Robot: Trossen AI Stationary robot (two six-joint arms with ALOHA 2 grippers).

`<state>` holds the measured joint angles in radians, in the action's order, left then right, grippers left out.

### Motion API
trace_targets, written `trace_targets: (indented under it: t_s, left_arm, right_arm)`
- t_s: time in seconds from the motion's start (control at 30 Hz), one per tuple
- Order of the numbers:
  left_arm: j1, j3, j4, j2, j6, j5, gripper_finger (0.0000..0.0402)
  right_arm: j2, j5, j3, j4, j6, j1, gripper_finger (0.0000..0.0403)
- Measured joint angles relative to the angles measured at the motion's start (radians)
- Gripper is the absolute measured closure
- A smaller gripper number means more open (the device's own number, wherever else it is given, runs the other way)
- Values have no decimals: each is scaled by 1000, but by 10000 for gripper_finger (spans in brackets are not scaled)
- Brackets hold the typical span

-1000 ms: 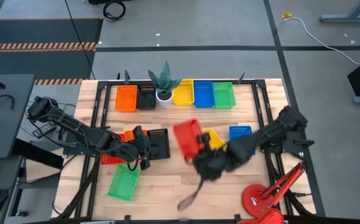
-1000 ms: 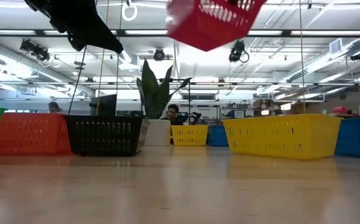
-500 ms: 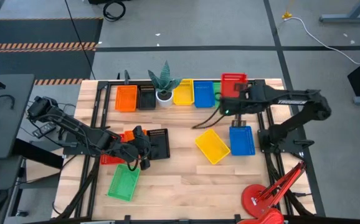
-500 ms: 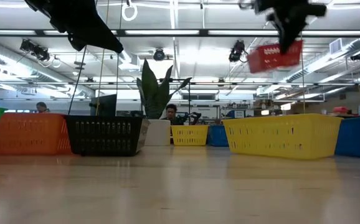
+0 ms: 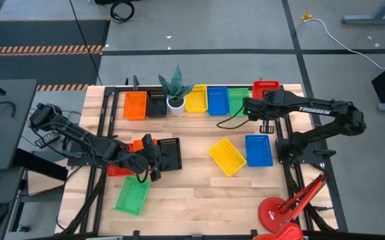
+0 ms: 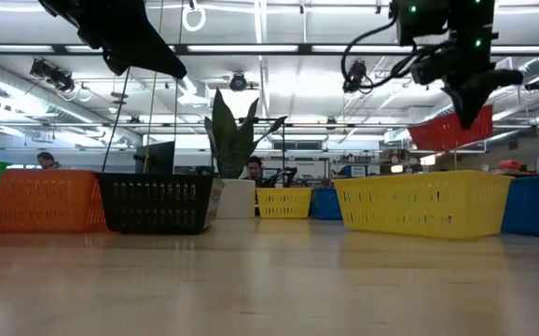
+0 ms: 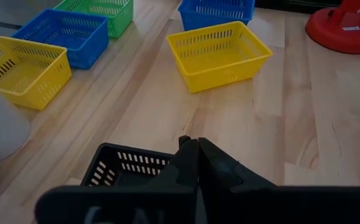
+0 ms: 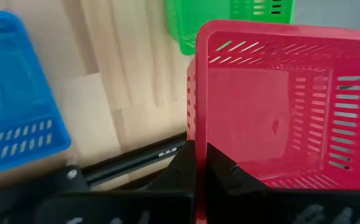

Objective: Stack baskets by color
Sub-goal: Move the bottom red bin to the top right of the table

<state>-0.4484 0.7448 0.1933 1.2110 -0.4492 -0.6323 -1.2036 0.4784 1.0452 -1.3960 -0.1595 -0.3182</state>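
My right gripper [image 8: 197, 149] is shut on a red basket [image 5: 267, 85] and holds it in the air over the table's far right corner, beside the green basket [image 5: 238, 100] that ends the far row. In the low view the red basket [image 6: 442, 133] hangs tilted, above the other baskets. My left gripper [image 7: 195, 148] is shut with nothing in it, hovering over a black basket [image 5: 170, 154] at middle left. A yellow basket [image 5: 226, 156] and a blue basket [image 5: 258, 149] rest flat on the table at middle right. My right gripper pinches one side wall of the red basket at its rim [image 8: 200, 127], one finger inside and one outside. The fingers come from above, slanting down. The basket hangs tilted below them, lifted clear of the table and of the other baskets.
The far row holds an orange basket [image 5: 135, 105], a black one [image 5: 157, 104], a potted plant [image 5: 177, 93], a yellow one [image 5: 196, 99] and a blue one [image 5: 218, 100]. A green basket [image 5: 132, 195] lies near left, an orange one [image 5: 120, 167] under my left arm, a red lamp [image 5: 282, 213] near right.
My right gripper has swung from the table's middle to its far right corner with the red basket, turning and tipping downward as it went. The basket has stayed lifted clear and has sunk a little.
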Motion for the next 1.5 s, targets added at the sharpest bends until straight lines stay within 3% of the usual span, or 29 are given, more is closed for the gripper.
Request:
trace_targets:
  t_s: [0.43, 0.73, 1.1, 1.5]
  left_arm:
    - [0, 0, 1, 0, -3, 0, 387]
    - [0, 0, 0, 0, -4, 0, 384]
    - [0, 0, -5, 0, -11, 0, 391]
    - [0, 0, -7, 0, -19, 0, 388]
  right_arm:
    - [22, -35, -230, 245, -124, -188, 396]
    - [29, -60, -370, 412, -312, -246, 396]
    - [29, -38, -496, 615, -399, -283, 392]
    - [28, 72, -532, 802, -491, -303, 331]
